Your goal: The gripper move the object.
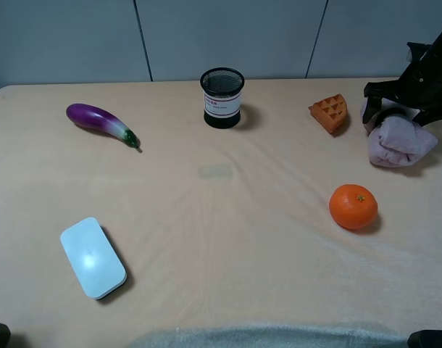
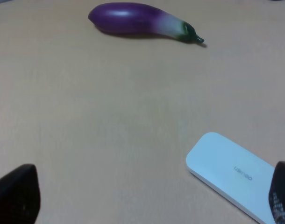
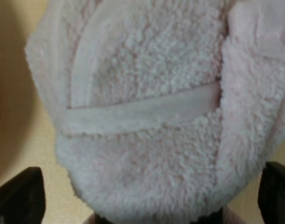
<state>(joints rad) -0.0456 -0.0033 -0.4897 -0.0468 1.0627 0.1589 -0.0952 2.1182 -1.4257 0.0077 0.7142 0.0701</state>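
Note:
The mauve-pink towel lies on the table at the far right. My right gripper point(image 1: 406, 101), matte black, hangs right over its back end, where a dark band shows. In the right wrist view the towel point(image 3: 147, 116) fills the picture and lies between my two fingertips point(image 3: 18, 196), which stand wide apart at either side of it. The right gripper point(image 3: 147, 198) is open around the towel. My left gripper point(image 2: 147, 196) is open and empty, well above the table near the front left.
A glossy purple eggplant point(image 1: 101, 122) lies at the back left, also in the left wrist view point(image 2: 138, 19). A white case point(image 1: 93, 257) lies front left. A black mesh cup point(image 1: 222, 98) stands at back centre. An orange wedge point(image 1: 330, 112) and an orange point(image 1: 353, 206) lie near the towel.

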